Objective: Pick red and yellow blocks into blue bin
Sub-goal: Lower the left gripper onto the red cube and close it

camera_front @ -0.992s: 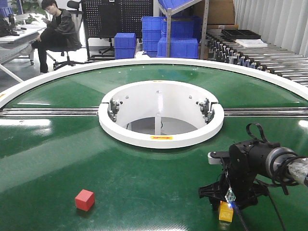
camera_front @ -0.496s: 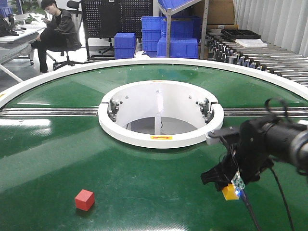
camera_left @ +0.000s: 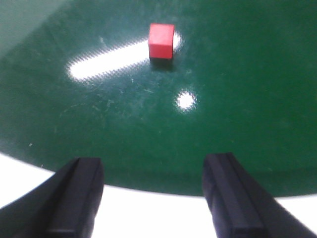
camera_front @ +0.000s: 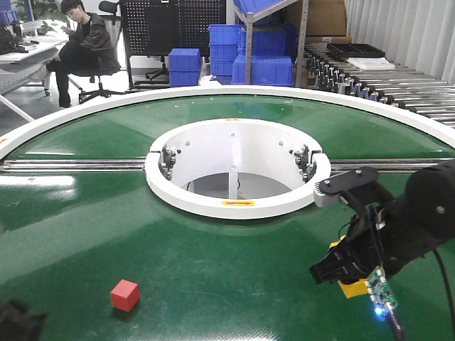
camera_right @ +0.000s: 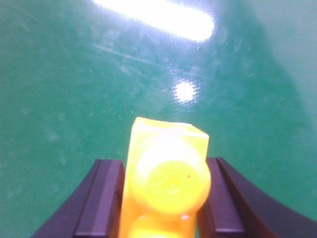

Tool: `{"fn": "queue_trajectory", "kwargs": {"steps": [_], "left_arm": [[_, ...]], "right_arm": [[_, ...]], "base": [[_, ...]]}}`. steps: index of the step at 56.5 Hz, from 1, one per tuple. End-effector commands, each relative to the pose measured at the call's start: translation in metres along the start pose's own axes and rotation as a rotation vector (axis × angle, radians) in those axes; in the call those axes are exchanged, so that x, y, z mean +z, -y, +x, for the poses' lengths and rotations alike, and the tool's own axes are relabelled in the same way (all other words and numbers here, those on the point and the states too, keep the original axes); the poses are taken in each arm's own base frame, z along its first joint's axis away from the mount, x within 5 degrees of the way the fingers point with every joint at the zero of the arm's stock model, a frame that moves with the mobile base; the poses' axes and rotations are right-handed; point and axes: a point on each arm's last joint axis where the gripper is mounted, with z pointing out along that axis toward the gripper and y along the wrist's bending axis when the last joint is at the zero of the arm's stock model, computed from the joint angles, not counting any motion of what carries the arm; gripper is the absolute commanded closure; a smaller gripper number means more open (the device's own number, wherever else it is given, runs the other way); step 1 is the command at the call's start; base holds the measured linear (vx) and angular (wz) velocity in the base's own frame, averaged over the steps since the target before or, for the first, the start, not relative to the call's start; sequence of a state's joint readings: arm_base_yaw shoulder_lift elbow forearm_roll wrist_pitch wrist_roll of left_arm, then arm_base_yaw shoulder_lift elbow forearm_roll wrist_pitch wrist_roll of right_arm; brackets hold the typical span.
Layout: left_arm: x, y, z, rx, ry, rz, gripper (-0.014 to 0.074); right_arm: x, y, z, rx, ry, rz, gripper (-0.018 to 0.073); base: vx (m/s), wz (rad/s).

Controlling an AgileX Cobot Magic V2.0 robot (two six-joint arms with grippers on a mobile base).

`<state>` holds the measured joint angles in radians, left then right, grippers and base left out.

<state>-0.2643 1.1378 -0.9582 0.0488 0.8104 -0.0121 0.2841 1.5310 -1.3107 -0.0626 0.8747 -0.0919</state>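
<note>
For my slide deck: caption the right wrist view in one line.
Right gripper shut on the yellow brick, stud facing the camera, over the glossy green table.

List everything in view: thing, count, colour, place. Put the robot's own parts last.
green table: one, dark green, white outer rim, fills the foreground
white ring: one, white, around the opening at the table's centre
red cube: one, red, alone on the table, near left
yellow brick: one, yellow, studded, between the right gripper's fingers, apparently raised above the table, near right
blue crates: several, blue, stacked behind the table
roller conveyor: one, grey, far right
seated person: one, dark clothes, far left
left gripper: one, black, open and empty, facing the red cube
right gripper: one, black, shut on the yellow brick
</note>
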Motion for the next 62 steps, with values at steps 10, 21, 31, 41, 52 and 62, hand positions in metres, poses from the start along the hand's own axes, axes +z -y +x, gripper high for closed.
{"fn": "queue_trajectory", "kwargs": {"steps": [10, 21, 31, 41, 52, 62], "left_arm": [[0.12, 0.008, -0.096, 0.051, -0.104, 0.055, -0.0044], [0.171, 0.01, -0.112, 0.069, -0.141, 0.058, -0.0043], [0.201, 0.013, -0.122, 0.053, -0.136, 0.072, -0.0036], [0.225, 0.013, -0.123, 0.052, -0.115, 0.069, -0.0027], [0.238, 0.014, -0.119, 0.05, -0.112, 0.068, 0.0001], [0.24, 0.014, -0.117, 0.05, -0.13, 0.069, 0.0117]], "right_arm": [[-0.028, 0.004, -0.009, -0.007, 0.126, 0.023, 0.0287], [-0.028, 0.004, -0.009, -0.007, 0.126, 0.023, 0.0287], [-0.028, 0.004, -0.009, -0.007, 0.126, 0.023, 0.0287], [-0.028, 0.004, -0.009, -0.007, 0.126, 0.023, 0.0287], [-0.028, 0.004, -0.009, -0.007, 0.126, 0.023, 0.0287], [-0.028, 0.004, -0.009, -0.008, 0.125, 0.024, 0.0287]], "base": [[0.0, 0.0], [0.0, 0.0], [0.0, 0.0], [0.0, 0.0], [0.0, 0.0], [0.0, 0.0]]}}
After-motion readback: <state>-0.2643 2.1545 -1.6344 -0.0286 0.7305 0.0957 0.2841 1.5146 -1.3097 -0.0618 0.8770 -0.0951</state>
